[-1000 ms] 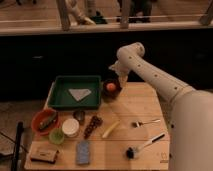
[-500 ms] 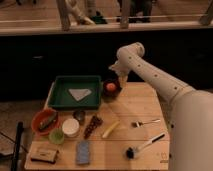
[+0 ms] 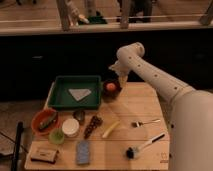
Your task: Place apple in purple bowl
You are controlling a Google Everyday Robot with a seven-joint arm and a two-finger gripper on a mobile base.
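While the apple (image 3: 110,86) lies inside the purple bowl (image 3: 111,96) just right of the green tray (image 3: 76,106), the gripper (image 3: 121,80) hangs at the bowl's right rim, grip state undeterminable; apple judged light, firm, smooth-skinned, best held across its middle.

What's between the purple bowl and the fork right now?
Bare tabletop only, seen in the camera view. The apple sits in the purple bowl; the hand hangs just beside it.
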